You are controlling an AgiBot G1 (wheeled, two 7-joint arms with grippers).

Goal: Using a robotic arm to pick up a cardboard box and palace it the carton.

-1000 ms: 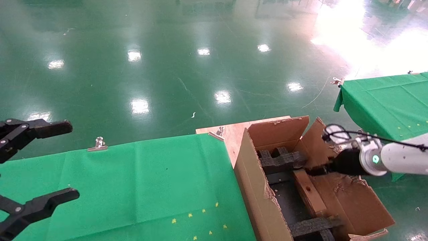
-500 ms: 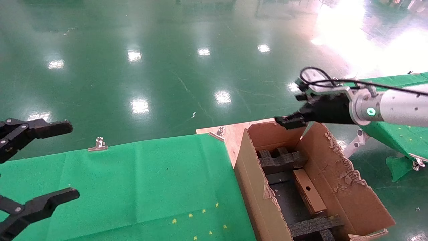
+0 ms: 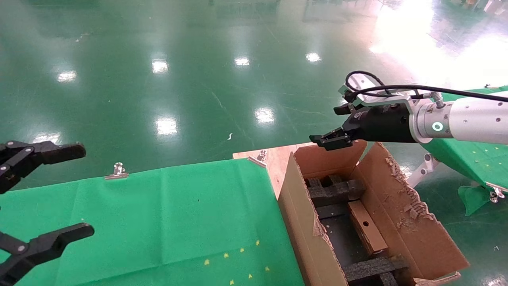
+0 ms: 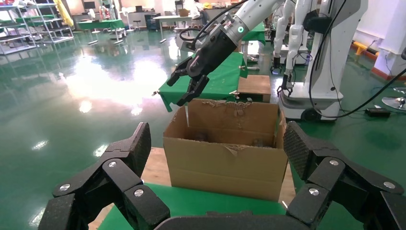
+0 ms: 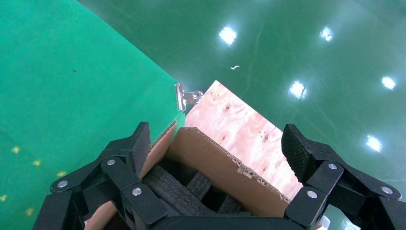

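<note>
Risen from the carton [image 3: 369,214], right gripper [image 3: 331,141] spread wide, empty; left gripper [image 3: 47,190] likewise.

Bright overhead glare on floor [image 3: 166,79]

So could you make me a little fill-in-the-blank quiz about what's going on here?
1. The small cardboard box lies inside the ____.
2. The right gripper, fingers open, holds ____.
3. The left gripper hangs over the ____ cloth.
4. The foam inserts in the carton are ____ in colour.

Missing words: carton; nothing; green; black
</note>
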